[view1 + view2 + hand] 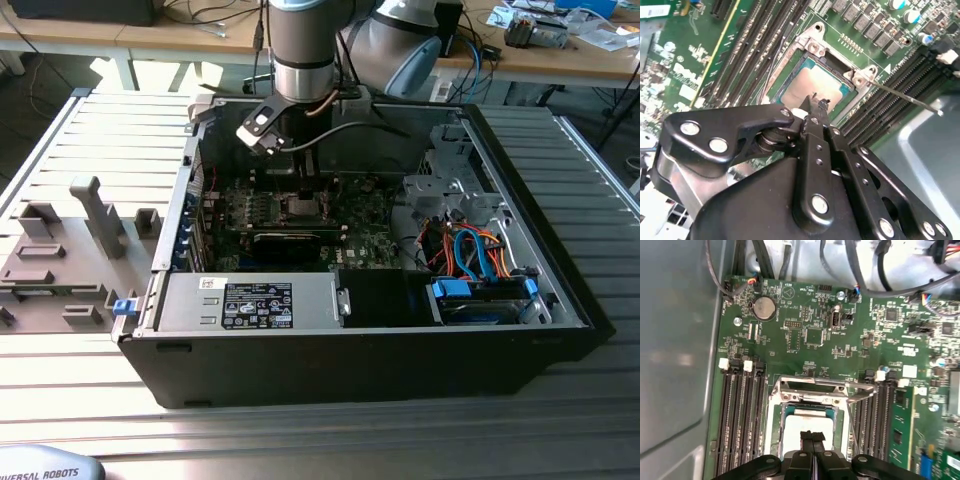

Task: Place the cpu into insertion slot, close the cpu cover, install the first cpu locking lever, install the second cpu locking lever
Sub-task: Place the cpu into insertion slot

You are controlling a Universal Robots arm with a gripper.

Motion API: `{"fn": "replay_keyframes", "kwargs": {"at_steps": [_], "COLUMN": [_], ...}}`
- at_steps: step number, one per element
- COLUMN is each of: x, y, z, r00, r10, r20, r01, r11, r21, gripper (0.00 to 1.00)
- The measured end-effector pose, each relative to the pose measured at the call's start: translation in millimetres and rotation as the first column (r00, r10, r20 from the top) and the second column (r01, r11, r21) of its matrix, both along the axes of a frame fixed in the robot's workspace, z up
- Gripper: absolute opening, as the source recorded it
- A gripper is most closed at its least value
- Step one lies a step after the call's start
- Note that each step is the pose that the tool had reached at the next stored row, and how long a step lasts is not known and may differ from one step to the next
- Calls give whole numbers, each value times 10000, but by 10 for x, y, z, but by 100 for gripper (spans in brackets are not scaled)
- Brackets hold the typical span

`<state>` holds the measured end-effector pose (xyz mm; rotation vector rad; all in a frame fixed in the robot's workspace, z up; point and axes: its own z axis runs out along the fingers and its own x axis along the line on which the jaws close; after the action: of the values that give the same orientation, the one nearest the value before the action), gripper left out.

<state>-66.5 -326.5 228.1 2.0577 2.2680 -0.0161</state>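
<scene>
The cpu (816, 84) shows its silver-grey top inside the insertion slot (303, 207) on the green board; it also lies low in the first wrist view (807, 424). The cpu cover (810, 386), a silvery frame (812, 45), surrounds the chip and looks folded down. My gripper (816, 104) is shut with nothing between its fingers, and its tips (812, 436) hover right over the chip's top. In the exterior view the gripper (303, 190) reaches straight down into the case. One thin locking lever (910, 99) sticks out sideways over the memory slots. A second lever (771, 65) runs along the socket's other side.
Black memory slots (742, 420) flank the socket on both sides. A long black card (290, 240) lies just in front of it. The power supply (250, 302) and a drive bay with blue and orange cables (480, 270) fill the case front. Grey fixtures (60, 260) stand at the exterior view's left.
</scene>
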Motion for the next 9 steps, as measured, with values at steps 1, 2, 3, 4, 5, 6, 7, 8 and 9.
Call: {"fn": "replay_keyframes", "kwargs": {"at_steps": [1, 2, 3, 4, 5, 6, 7, 8, 9], "x": [1, 1, 1, 1, 2, 3, 3, 3, 3], "y": [0, 0, 0, 0, 0, 0, 0, 0, 0], "z": [21, 61, 107, 166, 216, 272, 327, 356, 385], "r00": [10000, 10000, 10000, 10000, 10000, 10000, 10000, 10000, 10000], "r10": [-2, -3, -2, -2, -1, -2, -2, -1, -1], "r20": [-3, -3, -4, -5, -3, -4, -5, -3, -4], "r01": [2, 3, 2, 2, 1, 2, 2, 1, 1], "r11": [10000, 10000, 10000, 10000, 10000, 10000, 10000, 10000, 10000], "r21": [0, 0, 0, -1, 1, 0, -1, 1, 0], "gripper": [11, 11, 11, 11, 11, 11, 11, 11, 11]}}
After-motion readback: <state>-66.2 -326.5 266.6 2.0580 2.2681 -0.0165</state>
